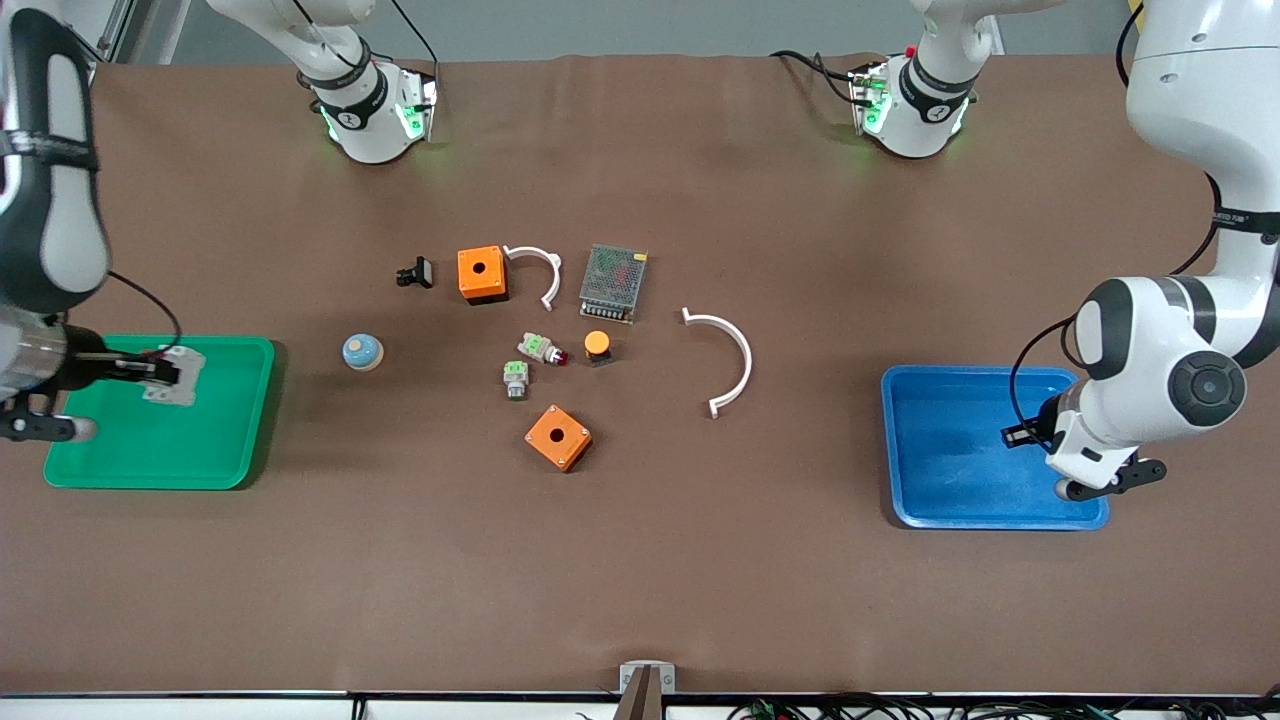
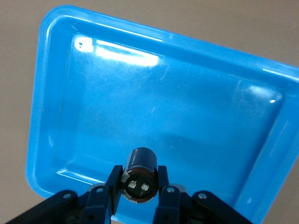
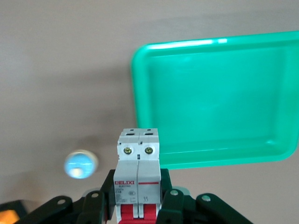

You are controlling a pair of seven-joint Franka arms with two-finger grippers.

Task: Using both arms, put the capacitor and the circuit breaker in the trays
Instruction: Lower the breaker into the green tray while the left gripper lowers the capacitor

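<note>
Over the blue tray (image 1: 930, 500), capacitor (image 2: 140, 175) half-hidden in left hand (image 2: 140, 189)

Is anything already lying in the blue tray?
No, empty: the blue tray shows bare floor; the capacitor is in the left gripper over it.

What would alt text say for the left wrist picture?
The left gripper holds the capacitor, a small black cylinder, between its black fingers over the blue tray. Nothing lies in the tray, which sits on a brown table.

Bright, even light — glare on blue tray (image 2: 117, 51).
</note>
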